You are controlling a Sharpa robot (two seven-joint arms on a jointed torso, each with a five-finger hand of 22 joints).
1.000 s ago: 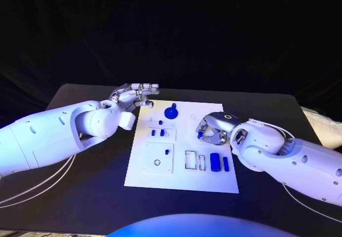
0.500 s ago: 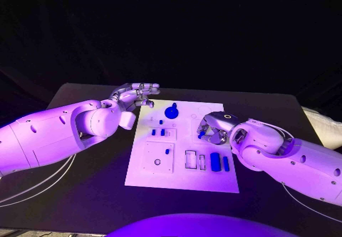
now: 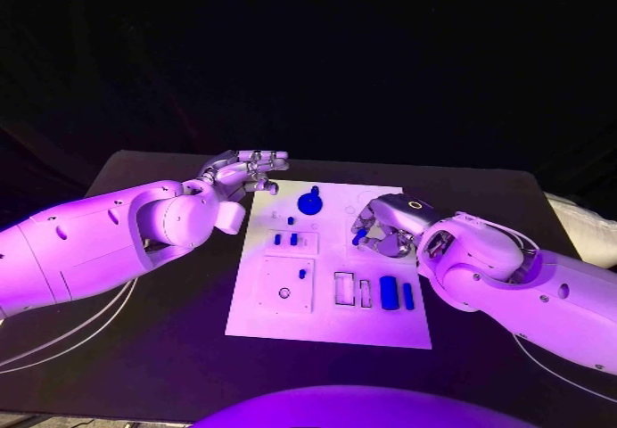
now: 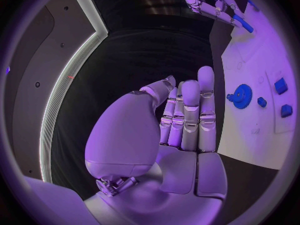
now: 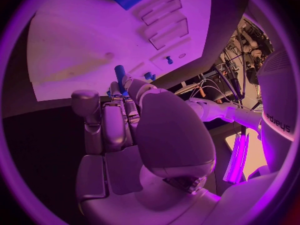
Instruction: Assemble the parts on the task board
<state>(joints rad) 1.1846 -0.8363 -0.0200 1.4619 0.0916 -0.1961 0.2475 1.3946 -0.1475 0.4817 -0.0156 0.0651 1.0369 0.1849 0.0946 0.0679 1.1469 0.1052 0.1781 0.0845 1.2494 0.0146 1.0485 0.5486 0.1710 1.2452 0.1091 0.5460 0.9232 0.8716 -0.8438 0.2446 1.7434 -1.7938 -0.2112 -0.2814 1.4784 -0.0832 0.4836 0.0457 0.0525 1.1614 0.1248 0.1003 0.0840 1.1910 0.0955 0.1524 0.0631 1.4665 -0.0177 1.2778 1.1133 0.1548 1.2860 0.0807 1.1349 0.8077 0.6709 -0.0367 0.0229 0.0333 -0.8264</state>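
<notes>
Right hand [image 3: 383,234] pinches a small blue peg [image 3: 357,238] over the task board [image 3: 332,321] at mid-frame. Left hand [image 3: 244,172] hovers released, fingers straight, at the board's upper-left corner by the blue gear [image 3: 310,202].

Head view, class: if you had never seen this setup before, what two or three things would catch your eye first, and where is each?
First the white task board in the middle of the black table, dotted with small blue parts. Next the right hand, over the board's right side, pinching a small blue peg in its fingertips. Then the left hand, at the board's far left corner, open, beside the blue gear.
</notes>
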